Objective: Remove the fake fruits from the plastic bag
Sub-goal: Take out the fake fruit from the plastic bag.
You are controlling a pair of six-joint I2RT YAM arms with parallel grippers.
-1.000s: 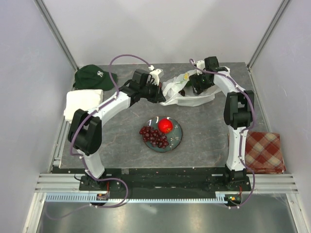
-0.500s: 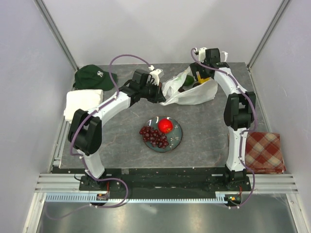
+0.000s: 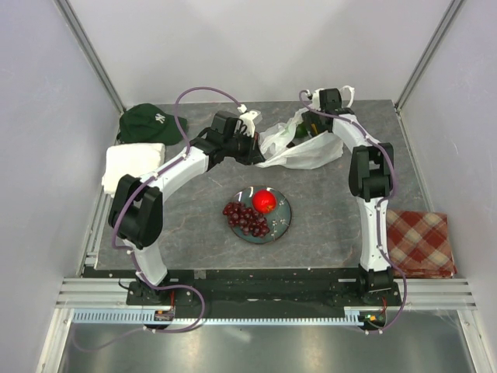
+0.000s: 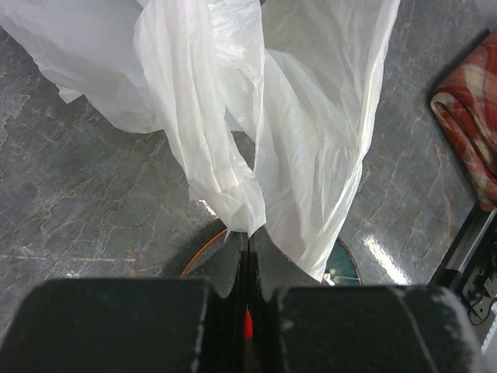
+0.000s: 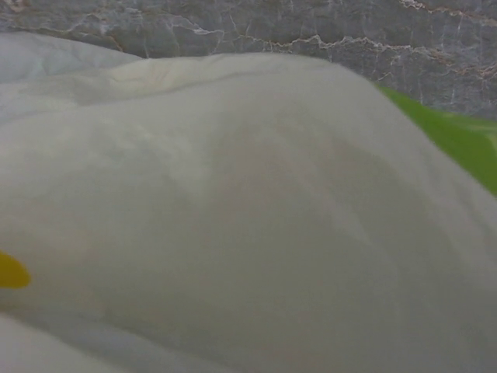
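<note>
The white plastic bag (image 3: 299, 151) lies at the back of the table, its mouth held up. My left gripper (image 3: 252, 148) is shut on a bunched fold of the bag (image 4: 233, 155), which is pinched between its fingertips (image 4: 248, 233). My right gripper (image 3: 313, 124) is at the bag's far side, dipped into the mouth; its jaws are hidden. In the right wrist view the bag film (image 5: 233, 217) fills the frame, with a green fruit (image 5: 466, 144) and a yellow one (image 5: 9, 272) at the edges. A dark red grape bunch (image 3: 245, 219) and a red apple (image 3: 264, 201) lie on the teal plate (image 3: 284, 220).
A dark green cap (image 3: 146, 123) and a white folded cloth (image 3: 132, 163) sit at the back left. A red checked cloth (image 3: 421, 242) lies at the right edge. Metal frame posts rise at both back corners.
My right gripper lifted from over the bag to its back edge, then moved down and left into the bag's mouth. The left gripper kept its hold and stayed in place.
</note>
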